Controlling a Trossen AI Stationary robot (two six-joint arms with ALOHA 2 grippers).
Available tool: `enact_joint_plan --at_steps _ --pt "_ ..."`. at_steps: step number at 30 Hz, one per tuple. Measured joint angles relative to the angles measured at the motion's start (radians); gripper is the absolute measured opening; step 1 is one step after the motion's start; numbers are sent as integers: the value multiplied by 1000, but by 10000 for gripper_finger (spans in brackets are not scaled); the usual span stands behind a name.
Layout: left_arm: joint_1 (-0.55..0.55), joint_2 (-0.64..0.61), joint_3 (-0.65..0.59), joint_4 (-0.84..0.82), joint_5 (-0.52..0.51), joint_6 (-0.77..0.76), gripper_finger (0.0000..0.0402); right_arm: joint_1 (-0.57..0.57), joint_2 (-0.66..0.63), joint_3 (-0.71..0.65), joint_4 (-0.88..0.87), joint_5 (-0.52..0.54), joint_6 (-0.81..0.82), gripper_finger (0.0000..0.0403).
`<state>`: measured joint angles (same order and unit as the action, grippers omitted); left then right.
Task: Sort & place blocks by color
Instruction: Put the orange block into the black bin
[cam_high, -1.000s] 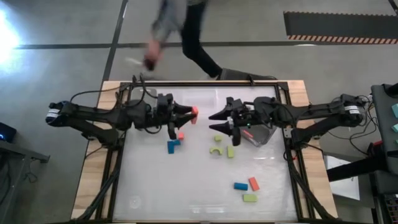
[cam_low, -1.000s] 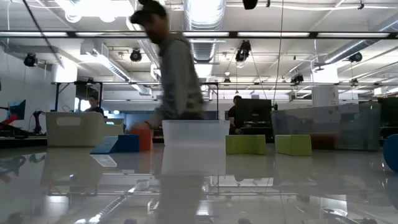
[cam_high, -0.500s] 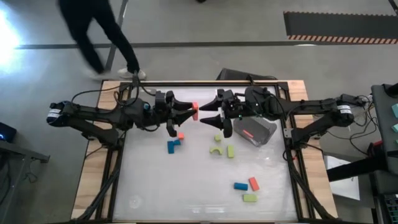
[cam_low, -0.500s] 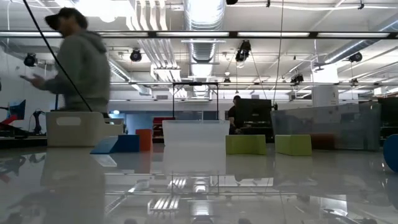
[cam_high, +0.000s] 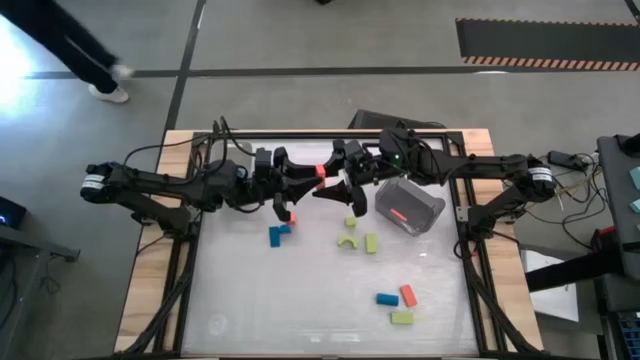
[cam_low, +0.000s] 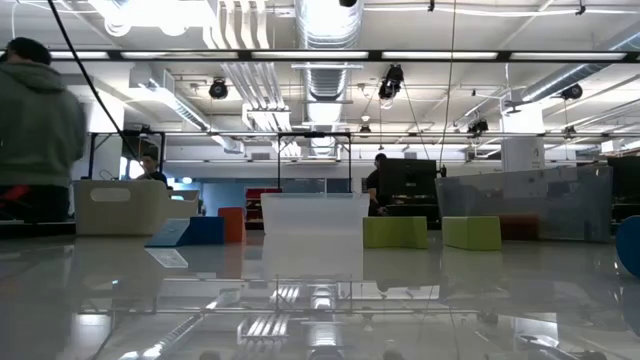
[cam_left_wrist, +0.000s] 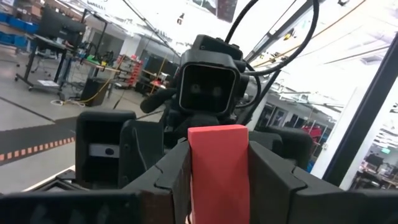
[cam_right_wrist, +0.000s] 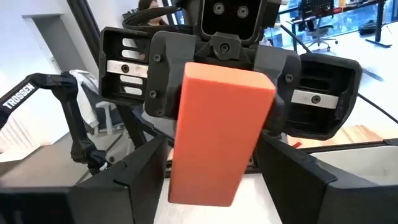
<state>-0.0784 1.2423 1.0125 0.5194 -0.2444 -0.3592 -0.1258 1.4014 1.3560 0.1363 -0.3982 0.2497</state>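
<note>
Left end effector (cam_high: 312, 172) of mine clamps the matte red-orange block (cam_high: 320, 171) at the counter's (cam_high: 300, 310) 12 o'clock; my right end effector (cam_high: 330, 180), open wide, has closed in from 3 o'clock to flank it. Loose rectangular blocks (cam_high: 375, 243) lie centre and toward 5 o'clock beside one green arch (cam_high: 347, 241).

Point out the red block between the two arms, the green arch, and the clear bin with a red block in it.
red block (cam_left_wrist: 217, 171), left wrist view: middle of its front face.
green arch (cam_high: 347, 243), high view: top of its curve.
clear bin (cam_high: 424, 199), high view: its right wall.
</note>
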Motion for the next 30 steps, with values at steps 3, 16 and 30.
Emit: enact_joint_plan --at_steps 3,16,30 --pt "0 -6 -4 -6 -1 1 112 -10 0 1 -6 -6 0 219" --pt "1 -7 -4 -7 -28 0 173 -42 -7 1 -32 -59 1 121" --pt "1 -47 -5 -104 -48 -27 182 -76 -27 1 -184 -73 20 121"
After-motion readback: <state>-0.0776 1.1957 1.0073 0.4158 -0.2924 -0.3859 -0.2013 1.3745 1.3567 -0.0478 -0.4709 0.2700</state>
